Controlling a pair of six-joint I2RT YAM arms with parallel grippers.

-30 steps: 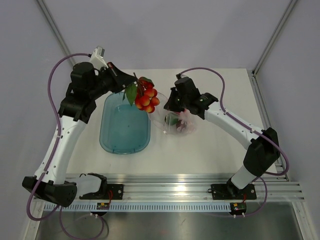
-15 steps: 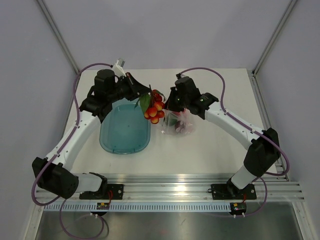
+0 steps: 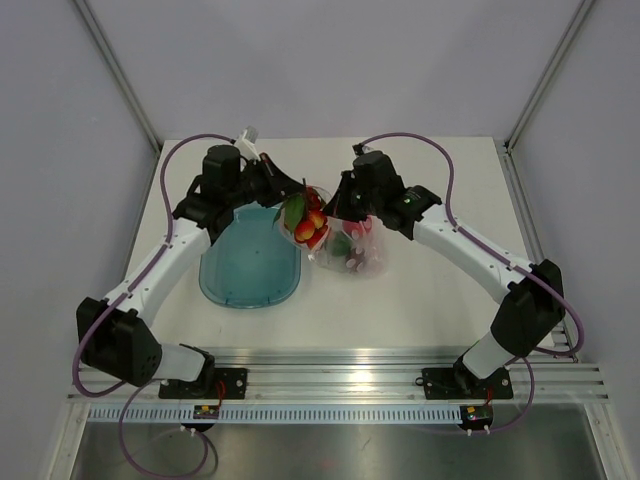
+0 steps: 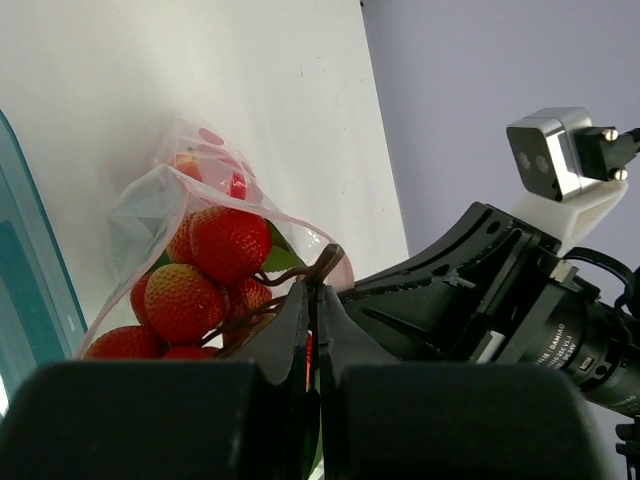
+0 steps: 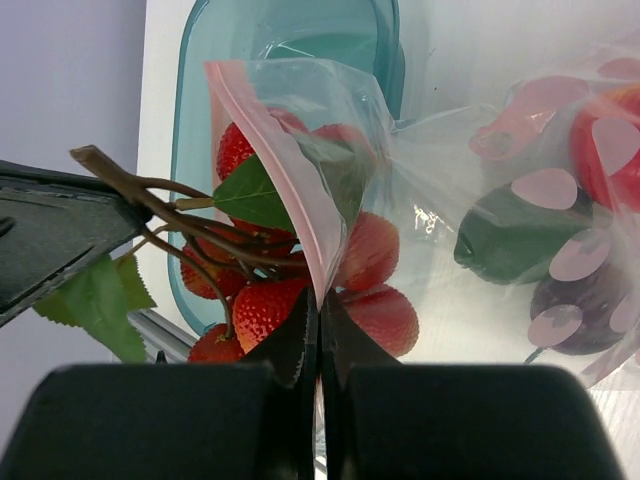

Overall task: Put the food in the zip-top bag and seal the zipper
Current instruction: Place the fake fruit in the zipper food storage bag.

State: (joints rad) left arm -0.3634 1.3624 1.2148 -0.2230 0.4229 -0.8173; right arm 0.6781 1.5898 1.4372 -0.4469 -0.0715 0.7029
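Observation:
The food is a bunch of red and orange berries [image 3: 309, 226] [image 4: 205, 270] [image 5: 265, 300] on a brown stem with green leaves. My left gripper [image 3: 284, 190] [image 4: 313, 290] is shut on that stem and holds the bunch partly inside the mouth of the clear zip-top bag [image 3: 350, 248] [image 5: 480, 230]. My right gripper [image 3: 340, 212] [image 5: 320, 300] is shut on the bag's pink zipper [image 5: 290, 190] edge and holds the mouth up. A dark green piece [image 5: 505, 240] and other pieces lie deeper in the bag.
A teal translucent oval tray [image 3: 250, 262] [image 5: 290, 30] lies on the white table [image 3: 420, 300] just left of the bag. The right arm's wrist camera [image 4: 555, 150] shows close by in the left wrist view.
The left arm has carried the berry bunch rightward and down, from above the tray's far end into the bag's mouth. The right gripper has kept hold of the bag edge.

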